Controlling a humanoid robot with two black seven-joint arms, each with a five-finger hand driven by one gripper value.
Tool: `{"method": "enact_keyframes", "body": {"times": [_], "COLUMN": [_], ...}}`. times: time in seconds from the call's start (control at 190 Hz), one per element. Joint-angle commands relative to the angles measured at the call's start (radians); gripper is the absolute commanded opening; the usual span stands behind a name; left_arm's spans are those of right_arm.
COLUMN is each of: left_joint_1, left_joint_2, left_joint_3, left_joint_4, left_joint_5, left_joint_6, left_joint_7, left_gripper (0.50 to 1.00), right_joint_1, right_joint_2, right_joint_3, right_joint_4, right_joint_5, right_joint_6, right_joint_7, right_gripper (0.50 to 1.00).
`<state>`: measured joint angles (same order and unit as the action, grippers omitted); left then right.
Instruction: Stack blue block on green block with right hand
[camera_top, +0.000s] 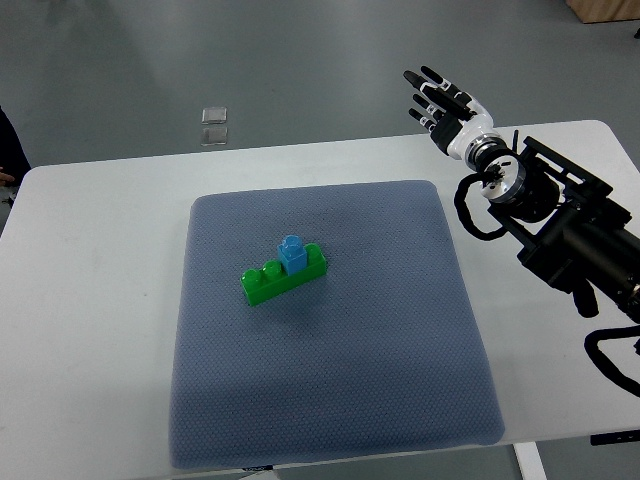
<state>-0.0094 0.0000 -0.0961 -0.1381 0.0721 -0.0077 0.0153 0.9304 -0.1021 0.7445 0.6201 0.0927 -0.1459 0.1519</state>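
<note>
Mat (330, 400) | blue block (293, 252) atop green block (283, 274); R hand (443, 100) fingers (432, 74) released (raised, far)

grey mat (330, 400) on white table (100, 300) (floor beyond)

Blue block (292, 253) was light blue, green block (283, 274) bright green, both plain and glossy, on a slate blue-grey mat (330, 400) with a fine dotted weave pattern. Worktop (100, 300) was plain white; floor (300, 70) was dull grey with a small clear-whitish tile-like square (214, 125) on it. Right hand (440, 100) was black on the fingers with white knuckle segments and a white wrist cuff, its arm (560, 225) matte black with black cables.
</note>
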Motion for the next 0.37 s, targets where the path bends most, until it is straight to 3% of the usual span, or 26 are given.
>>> {"method": "enact_keyframes", "body": {"times": [0.0, 0.368], "left_joint_1": [0.0, -0.001], "left_joint_2": [0.0, 0.0], "left_joint_3": [0.001, -0.001], "left_joint_4": [0.0, 0.0], "left_joint_5": [0.0, 0.0], "left_joint_6": [0.0, 0.0], "left_joint_7": [0.0, 0.0], "left_gripper": [1.0, 1.0], "right_joint_1": [0.001, 0.002], "right_joint_2": [-0.001, -0.001], "right_joint_3": [0.001, 0.001], "right_joint_4": [-0.003, -0.031], "right_joint_5": [0.001, 0.001], "right_joint_6": [-0.003, -0.003], "right_joint_7": [0.0, 0.0], "right_gripper": [0.913, 0.913]}}
